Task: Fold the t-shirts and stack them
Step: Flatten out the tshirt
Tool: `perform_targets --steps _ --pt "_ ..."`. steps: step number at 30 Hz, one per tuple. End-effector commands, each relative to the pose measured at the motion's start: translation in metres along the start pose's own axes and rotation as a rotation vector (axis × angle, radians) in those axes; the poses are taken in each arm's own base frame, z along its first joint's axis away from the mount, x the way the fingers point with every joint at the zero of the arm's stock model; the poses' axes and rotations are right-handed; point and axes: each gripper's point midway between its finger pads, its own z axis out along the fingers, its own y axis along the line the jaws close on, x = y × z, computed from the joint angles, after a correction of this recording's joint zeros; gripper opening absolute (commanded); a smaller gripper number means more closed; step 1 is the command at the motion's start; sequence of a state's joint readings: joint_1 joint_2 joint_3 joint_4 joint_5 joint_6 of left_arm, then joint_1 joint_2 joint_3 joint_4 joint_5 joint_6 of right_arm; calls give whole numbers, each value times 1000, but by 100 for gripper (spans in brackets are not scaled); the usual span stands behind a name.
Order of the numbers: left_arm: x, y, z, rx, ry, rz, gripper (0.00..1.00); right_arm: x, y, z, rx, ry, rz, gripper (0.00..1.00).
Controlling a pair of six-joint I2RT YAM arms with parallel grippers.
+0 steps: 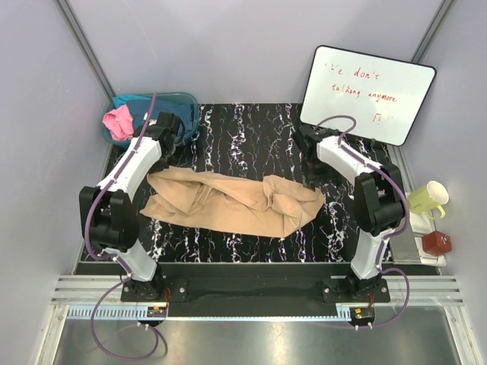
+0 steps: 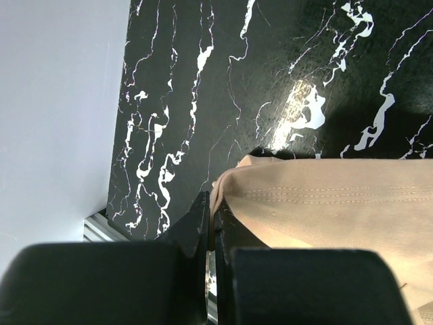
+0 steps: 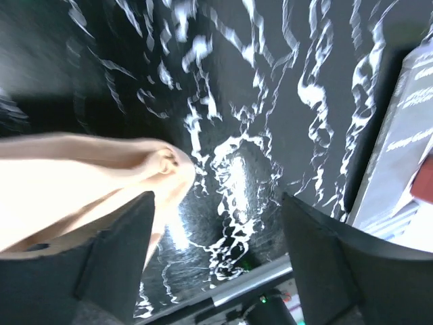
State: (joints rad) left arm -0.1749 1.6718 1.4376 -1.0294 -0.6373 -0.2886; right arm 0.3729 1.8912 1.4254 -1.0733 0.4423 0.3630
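Note:
A light tan-beige t-shirt [image 1: 228, 201] lies crumpled across the middle of the black marbled table [image 1: 251, 129]. My left gripper [image 1: 161, 161] is at the shirt's far left corner. In the left wrist view the left gripper [image 2: 215, 203] is shut on the shirt's stitched edge [image 2: 325, 203]. My right gripper [image 1: 313, 173] hovers over the shirt's far right end. In the blurred right wrist view it [image 3: 216, 223] is open, with a fold of the shirt [image 3: 81, 176] beside the left finger [image 3: 115, 264], not between the jaws. A pink shirt [image 1: 118, 122] and a dark teal-blue one [image 1: 141, 103] sit in the tub.
A see-through teal tub [image 1: 186, 114] stands at the far left corner. A whiteboard [image 1: 367, 91] leans at the far right. A yellow-green mug [image 1: 428, 199] and a red object [image 1: 437, 243] sit off the table's right edge. Grey walls close in both sides.

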Motion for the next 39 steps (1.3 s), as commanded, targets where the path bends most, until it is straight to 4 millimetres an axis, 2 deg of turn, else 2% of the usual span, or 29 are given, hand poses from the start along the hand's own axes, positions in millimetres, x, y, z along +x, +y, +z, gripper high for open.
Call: perform_targets --steps 1,2,3,4,6,7,8,9,12,16,22,24,25,28,29,31,33,34,35,36,39 --pt "-12 12 -3 -40 -32 -29 0 -52 -8 -65 -110 -207 94 85" --pt "-14 11 -4 -35 -33 -28 0 -58 -4 -78 -168 -241 92 85" --pt "-15 10 -4 -29 -32 -27 0 -65 15 -90 -292 -263 88 85" --pt "-16 9 -4 -25 -34 -29 0 -69 25 -99 -365 -278 78 85" --pt "-17 8 -3 -24 -32 -26 0 -70 52 -107 -506 -260 72 83" --pt "-17 7 -2 -23 -29 -24 0 -67 60 -104 -534 -234 69 83" --pt "-17 6 -2 -22 -28 -24 0 -63 71 -96 -553 -190 56 82" --pt "-18 6 -2 -20 -28 -23 0 -53 86 -98 -624 -138 26 81" --pt "-18 4 -1 -18 -25 -21 0 -33 109 -99 -678 -85 -45 80" --pt "-16 1 2 -12 -12 -11 0 -12 130 -114 -740 -59 -113 80" --pt "-11 -1 6 -15 4 1 0 21 154 -114 -759 16 -201 79" --pt "-10 -2 7 -14 6 1 0 29 156 -110 -745 44 -217 79" --pt "-9 -2 8 -15 11 5 0 35 159 -106 -732 63 -229 75" --pt "-10 -3 9 -17 12 7 0 47 153 -92 -651 116 -258 68" --pt "-9 -3 9 -19 14 8 0 51 144 -86 -591 136 -271 65" --pt "-11 -3 9 -19 11 6 0 53 136 -75 -521 157 -284 54" --pt "-13 -3 9 -20 9 5 0 55 122 -64 -431 163 -311 39" --pt "-14 -3 9 -20 9 7 0 56 118 -59 -400 169 -322 28" --pt "-15 -3 8 -19 5 4 0 53 105 -52 -319 152 -329 7" --pt "-15 -4 9 -19 5 4 0 52 99 -51 -288 146 -331 0" --pt "-17 -3 8 -19 2 5 0 50 78 -54 -201 125 -334 0"
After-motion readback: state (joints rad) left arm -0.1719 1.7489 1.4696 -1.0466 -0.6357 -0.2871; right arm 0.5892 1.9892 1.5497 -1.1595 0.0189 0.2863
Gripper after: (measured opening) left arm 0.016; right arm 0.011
